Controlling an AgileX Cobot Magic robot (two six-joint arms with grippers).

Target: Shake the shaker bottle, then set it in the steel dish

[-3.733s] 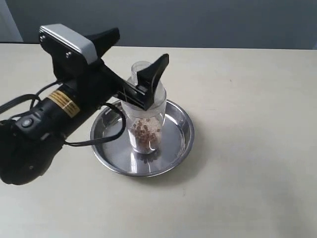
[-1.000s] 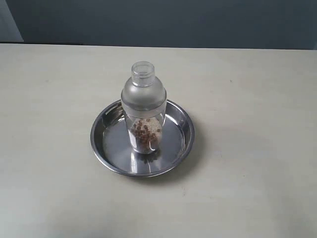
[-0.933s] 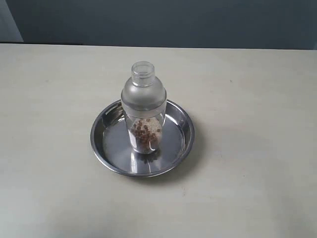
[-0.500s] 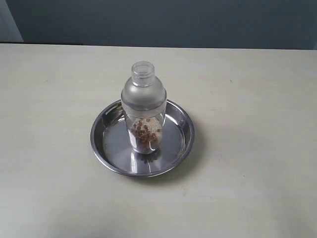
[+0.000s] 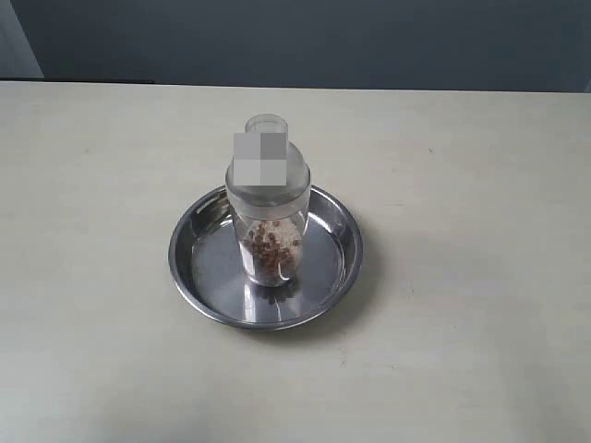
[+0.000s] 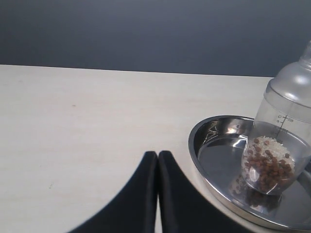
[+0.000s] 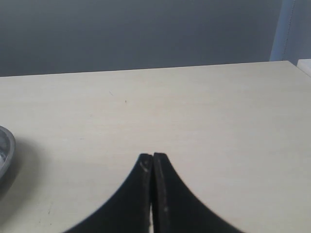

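The shaker bottle (image 5: 267, 217) stands upright in the middle of the steel dish (image 5: 205, 277), brown granules at its bottom. In the left wrist view the shaker bottle (image 6: 278, 150) and the steel dish (image 6: 214, 160) lie off to one side of my left gripper (image 6: 158, 154), which is shut on nothing and apart from them. My right gripper (image 7: 152, 156) is shut and empty over bare table, with only the steel dish's rim (image 7: 7, 150) at the picture's edge. Neither gripper shows in the exterior view.
The pale table (image 5: 462, 185) runs around the dish on all sides. A dark wall (image 5: 323, 37) stands behind its far edge.
Since 3.7 s ago my left arm has let go of the bottle and drawn out of the exterior view. Over the last second the bottle and dish have stayed still.
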